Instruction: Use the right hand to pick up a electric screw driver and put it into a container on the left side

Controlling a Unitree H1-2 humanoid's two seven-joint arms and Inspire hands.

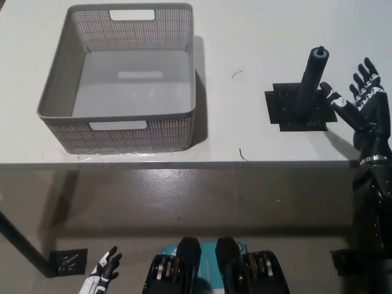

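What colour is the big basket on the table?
The basket is grey, with tiny holes patterning its walls. There is only the head view, and it shows this clearly.
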